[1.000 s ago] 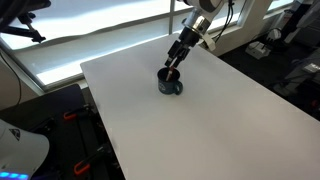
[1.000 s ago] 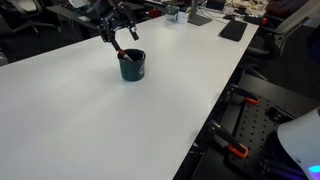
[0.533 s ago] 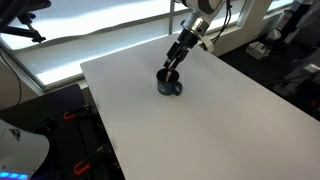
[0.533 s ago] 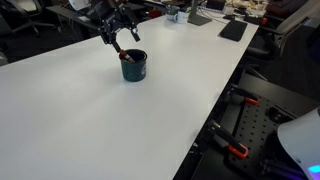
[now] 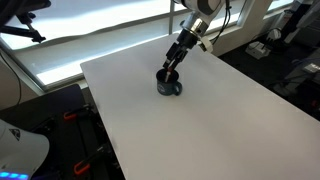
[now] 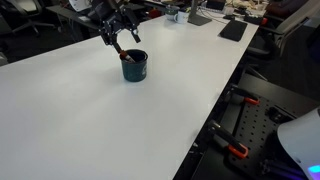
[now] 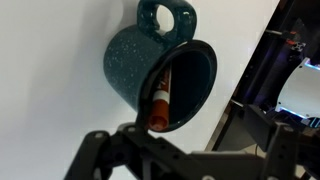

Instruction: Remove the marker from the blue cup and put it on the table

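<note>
The blue cup (image 5: 170,83) stands on the white table (image 5: 220,120) near its far edge, and it also shows in the other exterior view (image 6: 133,67). The reddish marker (image 7: 160,98) leans inside the cup (image 7: 130,60), its upper end at the rim; a sliver of it shows in an exterior view (image 6: 125,55). My gripper (image 5: 173,66) hangs just above the cup's mouth, also seen in an exterior view (image 6: 121,43). In the wrist view the gripper (image 7: 185,150) has its fingers spread wide on either side of the cup's mouth. It holds nothing.
Table edges run close behind the cup (image 5: 130,50). Desks with monitors and clutter (image 6: 210,15) stand beyond the table. Dark stands with orange clamps (image 6: 235,125) sit below its side edge.
Almost nothing. The gripper stays over the cup, shifted only very slightly; the marker stays in the cup.
</note>
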